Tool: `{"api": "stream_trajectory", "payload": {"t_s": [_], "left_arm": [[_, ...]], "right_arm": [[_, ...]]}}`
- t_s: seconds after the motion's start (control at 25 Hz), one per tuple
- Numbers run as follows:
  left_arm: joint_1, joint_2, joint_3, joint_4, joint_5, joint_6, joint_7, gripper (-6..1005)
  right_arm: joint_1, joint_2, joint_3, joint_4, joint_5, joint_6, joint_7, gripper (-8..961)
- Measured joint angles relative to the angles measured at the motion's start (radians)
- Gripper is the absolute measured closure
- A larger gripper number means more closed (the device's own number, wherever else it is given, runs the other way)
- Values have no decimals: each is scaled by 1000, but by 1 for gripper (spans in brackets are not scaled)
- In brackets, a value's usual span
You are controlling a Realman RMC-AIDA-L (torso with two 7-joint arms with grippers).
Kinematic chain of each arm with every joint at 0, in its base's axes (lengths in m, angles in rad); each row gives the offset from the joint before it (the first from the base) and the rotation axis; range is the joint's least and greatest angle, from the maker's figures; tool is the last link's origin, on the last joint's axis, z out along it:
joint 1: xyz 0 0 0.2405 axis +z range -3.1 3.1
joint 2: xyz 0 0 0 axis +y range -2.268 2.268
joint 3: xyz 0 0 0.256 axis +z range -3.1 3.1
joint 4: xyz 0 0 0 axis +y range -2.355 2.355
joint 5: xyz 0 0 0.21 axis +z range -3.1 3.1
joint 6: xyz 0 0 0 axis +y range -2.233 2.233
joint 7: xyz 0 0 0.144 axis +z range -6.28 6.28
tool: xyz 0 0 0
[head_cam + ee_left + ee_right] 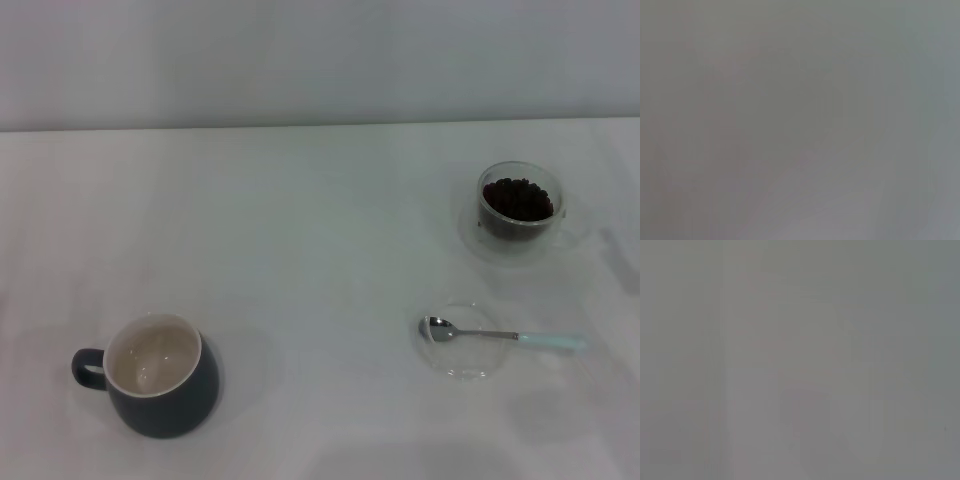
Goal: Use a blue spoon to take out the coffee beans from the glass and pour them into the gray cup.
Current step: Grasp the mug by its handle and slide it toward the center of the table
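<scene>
Blue spoon lies flat on white table at approx 4 o'clock from table ctr in head view. Silver bowl rests on a flat clear glass dish, pale blue handle sticks out over dish rim toward 3 o'clock and sits on the table. Nothing touching it.

Largest to smallest otherwise:

Table: white, fills most of head view, pale wall behind its far edge at 12 o'clock.

Gray cup: dark blue-gray mug, approx 8 o'clock, upright, cream inside, no beans visible in it. Loop handle points to 9 o'clock. Well apart from everything else.

Glass: clear, thick-walled, upright at approx 2 o'clock; seems to stand on a faint clear saucer, hard to make out. It's at 12 o'clock from the spoon, apart from it.

Glass dish: flat, round, clear, only the spoon bowl on it.

Coffee beans: dark heap inside the glass, none seen spilled on table.

Grippers: neither L nor R gripper shows in head view. Both wrist views give only a blank gray field, no fingers or objs to make out, so can't tell where either arm is; both grippers are spread.
</scene>
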Motion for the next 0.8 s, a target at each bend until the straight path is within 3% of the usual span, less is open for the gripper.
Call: {"api": "stream_trajectory", "payload": {"t_s": [0.52,0.8], "left_arm": [[-8,0,3,-7,9,-33,33,109],[68,0,4,5,68,-7,67,111]], "right_arm": [[13,1,2,2,0,0,4,85],[35,1,9,-8,7,10,29,84]]}}
